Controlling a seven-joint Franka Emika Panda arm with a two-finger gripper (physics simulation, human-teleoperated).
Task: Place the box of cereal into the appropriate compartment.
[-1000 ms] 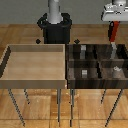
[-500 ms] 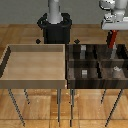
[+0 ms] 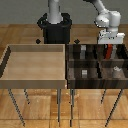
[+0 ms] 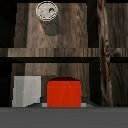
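My gripper [image 3: 109, 49] is shut on the small red box of cereal [image 3: 109, 52] and holds it low over the back section [image 3: 120, 55] of the dark-brown four-part bin, on the exterior view's right. In the wrist view the red box [image 4: 64, 92] hangs beside a pale-grey block [image 4: 26, 91] inside that wood-walled section [image 4: 95, 82]. I cannot tell whether the box touches the floor. The gripper's fingertips show on both sides of the red box in the wrist view.
A small grey cube [image 3: 85, 73] sits in the bin's front section on the exterior view's left. A round grey can [image 3: 116, 70] stands in the front section on the right, also in the wrist view [image 4: 46, 11]. A light tan tray [image 3: 35, 62] stands on the exterior view's left.
My gripper has come straight down with the red box, from well above the bin to just over its back section on the exterior view's right.
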